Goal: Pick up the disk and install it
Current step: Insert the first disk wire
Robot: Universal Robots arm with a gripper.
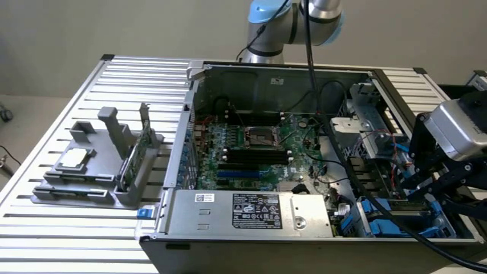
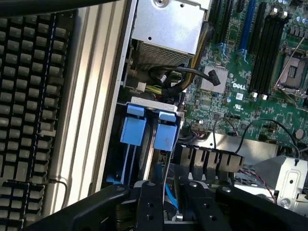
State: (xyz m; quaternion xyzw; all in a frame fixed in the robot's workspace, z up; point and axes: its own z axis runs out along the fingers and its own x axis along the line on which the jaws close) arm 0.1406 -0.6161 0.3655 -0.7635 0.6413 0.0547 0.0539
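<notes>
A slatted table. At nine o'clock in the exterior view, a grey holder; at centre, an open computer case; at four o'clock, the gripper, fingers parted, hangs just over the blue-railed disk, slotted edge-on in the case.

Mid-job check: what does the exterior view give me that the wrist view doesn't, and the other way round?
Exterior view adds: the grey fixture holding a silver chip and a green card, on the slatted table. Wrist view adds: a black keyboard beside the case. Both: the power supply, the motherboard and the blue drive rails.
</notes>
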